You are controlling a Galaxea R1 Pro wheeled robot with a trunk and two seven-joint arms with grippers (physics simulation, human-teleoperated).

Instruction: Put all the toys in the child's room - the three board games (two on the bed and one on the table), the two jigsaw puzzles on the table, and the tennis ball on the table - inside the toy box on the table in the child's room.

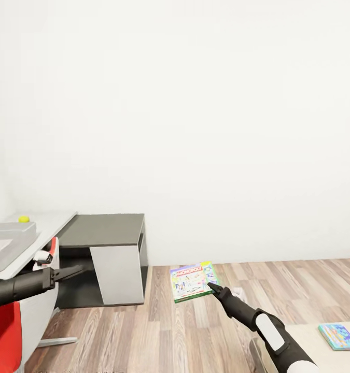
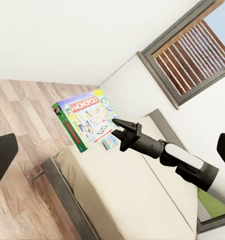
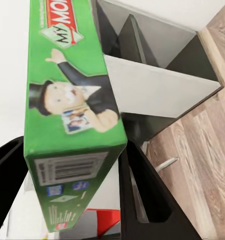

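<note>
1. Clamped in the right pincer [image 1: 212, 285]: green Monopoly board game [image 1: 194, 280], gripped by one edge, held in mid-air above the wood floor [image 1: 195, 331].
2. Close up from the right wrist: fingers [image 3: 142, 195] pressed against both faces of the box.
3. Second board game [image 1: 339, 336] lying flat on the bed [image 1: 304, 339], lower right.
4. Yellow tennis ball [image 1: 23, 218] on the white tabletop [image 1: 50, 223], beside the grey toy box [image 1: 9, 243].
5. Left pincer [image 1: 71, 271] near the tabletop edge, holding nothing; cannot tell how far open.
6. Dark cabinet [image 1: 110, 248] against the wall.
</note>
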